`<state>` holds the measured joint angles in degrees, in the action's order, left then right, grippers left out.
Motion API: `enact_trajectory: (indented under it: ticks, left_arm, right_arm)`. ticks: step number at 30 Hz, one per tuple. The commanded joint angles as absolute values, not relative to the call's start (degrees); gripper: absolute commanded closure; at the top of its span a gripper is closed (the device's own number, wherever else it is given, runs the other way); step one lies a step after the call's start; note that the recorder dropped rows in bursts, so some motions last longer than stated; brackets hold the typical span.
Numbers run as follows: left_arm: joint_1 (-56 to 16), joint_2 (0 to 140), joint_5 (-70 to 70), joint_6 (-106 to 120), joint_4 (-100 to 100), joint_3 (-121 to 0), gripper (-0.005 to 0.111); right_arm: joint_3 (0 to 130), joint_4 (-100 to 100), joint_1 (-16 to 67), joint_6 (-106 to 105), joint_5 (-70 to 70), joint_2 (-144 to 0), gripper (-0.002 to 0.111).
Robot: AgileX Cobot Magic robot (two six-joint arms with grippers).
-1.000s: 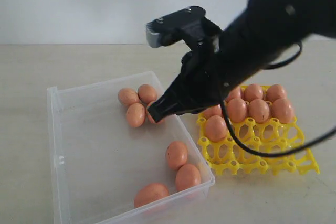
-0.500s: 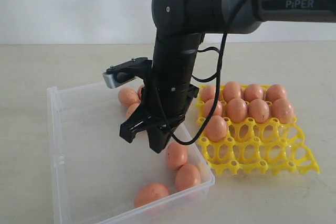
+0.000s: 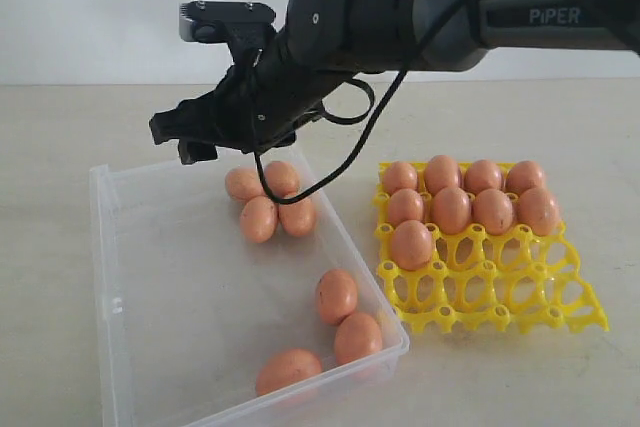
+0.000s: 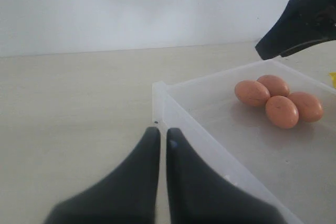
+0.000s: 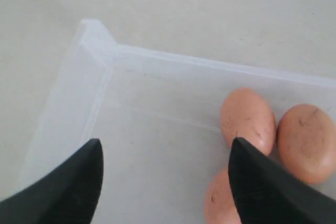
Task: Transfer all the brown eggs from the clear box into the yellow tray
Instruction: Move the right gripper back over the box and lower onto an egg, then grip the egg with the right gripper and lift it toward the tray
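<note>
Right end effector [image 3: 175, 139] hangs released and empty above the clear box's [image 3: 170, 277] far wall. Four brown eggs [image 3: 259, 219] cluster just beside it, three lie farther off, and nine sit in the yellow tray [image 3: 500, 297] beyond. Left end effector [image 4: 161, 132] is clenched beside a box corner.

The clear box [image 3: 170, 267] is cropped at bottom.
</note>
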<state>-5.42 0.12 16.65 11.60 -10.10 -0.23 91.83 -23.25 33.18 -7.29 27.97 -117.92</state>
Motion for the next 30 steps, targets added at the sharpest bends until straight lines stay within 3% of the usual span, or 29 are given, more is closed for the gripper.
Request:
enact_trajectory:
  ticks: [1,6,11,30]
  left_arm:
    - [-5.7,0.0,16.2,11.6,-10.0,0.0,0.103]
    - [-5.7,0.0,16.2,11.6,-10.0,0.0,0.103]
    - [-5.7,0.0,16.2,11.6,-10.0,0.0,0.103]
    - [-5.7,0.0,16.2,11.6,-10.0,0.0,0.103]
  right_arm:
    - [92.0,-22.8,33.2,-1.8,25.3,-120.7,0.050]
    - [92.0,-22.4,33.2,-6.1,20.2,-123.3,0.050]
    - [92.0,-22.4,33.2,-28.9,18.4,-124.5,0.050]
    - [92.0,-20.1,33.2,-33.6,7.5,-132.5,0.050]
